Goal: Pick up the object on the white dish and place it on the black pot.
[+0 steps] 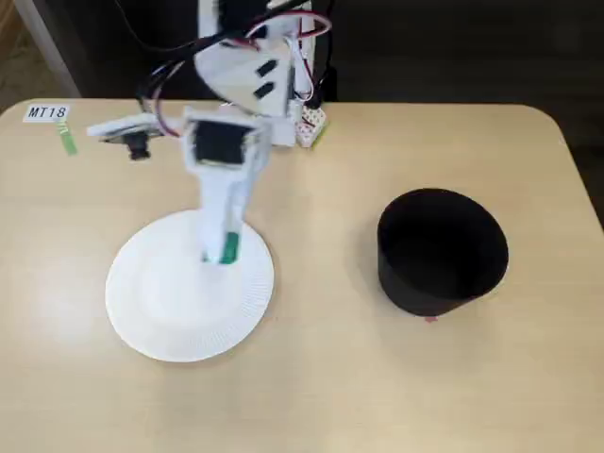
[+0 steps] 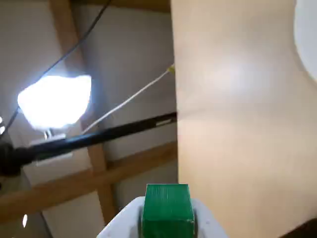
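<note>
The white dish (image 1: 179,311) lies on the table at the left in the fixed view; its rim also shows at the top right of the wrist view (image 2: 309,34). My gripper (image 1: 219,253) points down over the dish's far part, its narrow jaws closed on the tiny green cube (image 1: 229,247). In the wrist view the cube (image 2: 167,208) sits at the bottom edge against the white finger. The cube is held up clear of the dish. The black pot (image 1: 440,250) stands upright to the right, apart from the gripper.
A white "MT18" label (image 1: 47,112) with a green tape strip (image 1: 68,142) is at the table's far left corner. The arm's base and cables (image 1: 269,71) are at the back edge. The wrist view shows the table edge and the room beyond it.
</note>
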